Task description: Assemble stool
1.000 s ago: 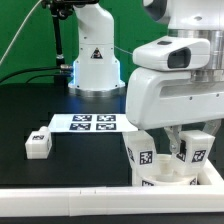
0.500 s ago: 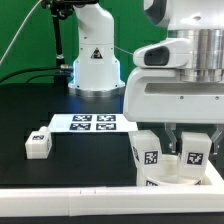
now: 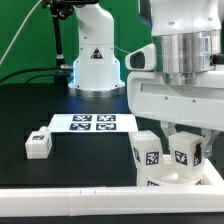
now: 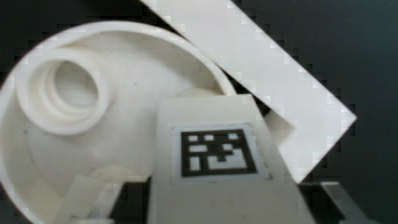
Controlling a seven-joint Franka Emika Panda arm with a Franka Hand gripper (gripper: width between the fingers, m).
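Clamping stool leg (image 4: 217,140), gripper (image 4: 217,196) over seat (image 4: 80,110); black table (image 3: 60,105), green backdrop (image 3: 20,30), marker board (image 3: 83,122).

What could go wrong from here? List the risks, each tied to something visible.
1. The pincer grips the held leg over the seat. If the leg tilts, it may jam rather than go in straight.
2. The standing leg is close beside the held one, so the pincer could knock it.

A green backdrop (image 3: 18,30) stands behind the black table (image 3: 35,100).
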